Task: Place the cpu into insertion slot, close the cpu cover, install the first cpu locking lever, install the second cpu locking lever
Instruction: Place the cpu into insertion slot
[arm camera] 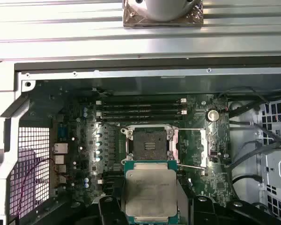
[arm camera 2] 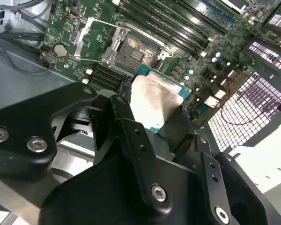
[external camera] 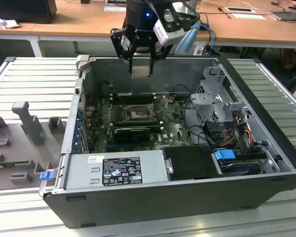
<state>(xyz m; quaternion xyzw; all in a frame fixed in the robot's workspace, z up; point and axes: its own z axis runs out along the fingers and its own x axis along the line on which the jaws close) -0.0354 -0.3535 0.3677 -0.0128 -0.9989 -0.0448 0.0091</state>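
The exterior view shows a big open computer case (external camera: 163,202) lying on its side. Inside it sit a grey power supply box (external camera: 116,170) and a green board (external camera: 175,131); the gripper (external camera: 140,68) hangs over the case, well above the board; its fingers are closed on the cpu (external camera: 140,72) and pinch it by two of its sides.

In the first wrist view the cpu cover (arm camera: 204,147) is swung open and stands beside the insertion slot (arm camera: 150,142); the slot is bare, with nothing in it; the cpu (arm camera: 150,192) is near the slot but apart from it, up in the air; the thin wire locking levers (arm camera: 192,130) look unhooked and stick out by the cover.

So I think none of the four jobs is done yet: the cpu is not in the slot, the cover is not shut, and both levers are loose; the work looks to be at the very first step.

The cpu is a little longer one way than the other, so two of its sides are the long ones; it is held flat, with its shiny face turned toward the wrist cameras and its other face toward the board; in the first wrist view its edges run in line with the edges of the slot.
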